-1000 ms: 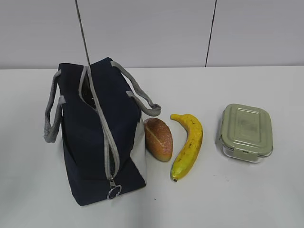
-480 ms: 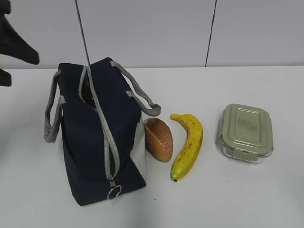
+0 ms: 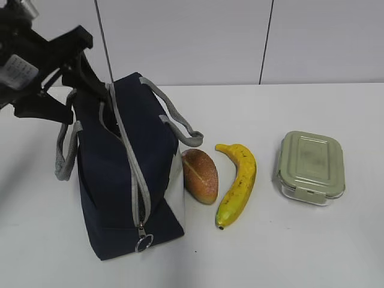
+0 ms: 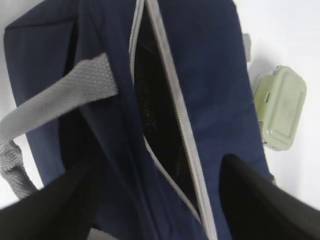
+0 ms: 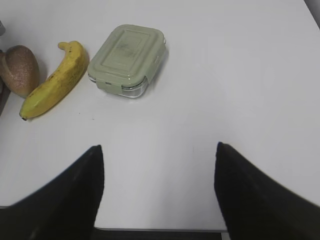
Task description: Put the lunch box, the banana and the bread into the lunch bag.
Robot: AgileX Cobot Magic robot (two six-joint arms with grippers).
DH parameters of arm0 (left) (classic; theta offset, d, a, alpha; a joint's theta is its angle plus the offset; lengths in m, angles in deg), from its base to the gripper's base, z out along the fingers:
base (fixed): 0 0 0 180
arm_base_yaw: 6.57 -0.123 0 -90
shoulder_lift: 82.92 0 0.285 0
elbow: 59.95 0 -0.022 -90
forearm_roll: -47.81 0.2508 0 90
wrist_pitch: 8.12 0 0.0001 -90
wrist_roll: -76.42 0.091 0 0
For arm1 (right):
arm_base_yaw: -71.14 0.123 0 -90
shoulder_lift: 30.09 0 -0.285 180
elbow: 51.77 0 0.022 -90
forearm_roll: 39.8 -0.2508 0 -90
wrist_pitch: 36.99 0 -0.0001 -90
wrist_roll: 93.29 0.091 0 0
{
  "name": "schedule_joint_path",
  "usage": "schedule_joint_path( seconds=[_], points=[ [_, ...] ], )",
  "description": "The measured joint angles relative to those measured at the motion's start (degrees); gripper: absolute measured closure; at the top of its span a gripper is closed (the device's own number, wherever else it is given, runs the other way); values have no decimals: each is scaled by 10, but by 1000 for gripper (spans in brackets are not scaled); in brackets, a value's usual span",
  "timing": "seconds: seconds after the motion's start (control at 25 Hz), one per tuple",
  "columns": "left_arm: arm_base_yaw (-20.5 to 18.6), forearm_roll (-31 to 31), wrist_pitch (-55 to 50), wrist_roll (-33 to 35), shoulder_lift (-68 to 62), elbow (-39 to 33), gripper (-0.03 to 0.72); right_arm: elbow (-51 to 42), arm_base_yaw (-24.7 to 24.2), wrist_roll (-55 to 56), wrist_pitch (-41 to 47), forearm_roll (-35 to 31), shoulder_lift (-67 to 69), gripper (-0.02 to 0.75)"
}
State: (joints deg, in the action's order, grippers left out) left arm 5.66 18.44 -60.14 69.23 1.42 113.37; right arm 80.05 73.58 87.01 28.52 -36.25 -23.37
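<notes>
- Bag stands at the table's left, zip strip up and partly parted at the far end; nothing of the task looks to be inside it yet.
- Left gripper hangs over the bag's far top corner, jaws spread wide and empty, beside the grey handle. I judge it is placed there to widen the slit so the items can go in.
- Right gripper hovers above bare table, jaws wide, holding nothing, looking toward the box; likely poised for a pick.
- Bread lies just beside the bag's white side panel, the banana next to it, and the box well apart to the right with its lid on.
- The left wrist view alone looks down into the slit: a dark interior, narrow gap, too tight for the box as it stands.
- The exterior view alone shows the ring pull at the near end.
- The right gripper is absent from the exterior view; only its wrist view shows it.
</notes>
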Motion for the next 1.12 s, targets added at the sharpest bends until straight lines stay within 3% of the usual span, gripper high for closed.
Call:
schedule_joint_path(
  seconds=[0.24,0.36,0.44,0.64,0.72,1.12],
  points=[
    [4,45,10,0,-21,1,204,0,0,0,0,0,0,227],
    [4,60,10,0,-22,1,248,0,0,0,0,0,0,227],
    [4,63,10,0,-22,2,314,0,0,0,0,0,0,227],
    [5,63,11,9,-28,2,596,0,0,0,0,0,0,226],
    [10,63,16,30,-36,2,676,0,0,0,0,0,0,226],
    [35,61,52,124,-69,11,690,0,0,0,0,0,0,227]
  ],
)
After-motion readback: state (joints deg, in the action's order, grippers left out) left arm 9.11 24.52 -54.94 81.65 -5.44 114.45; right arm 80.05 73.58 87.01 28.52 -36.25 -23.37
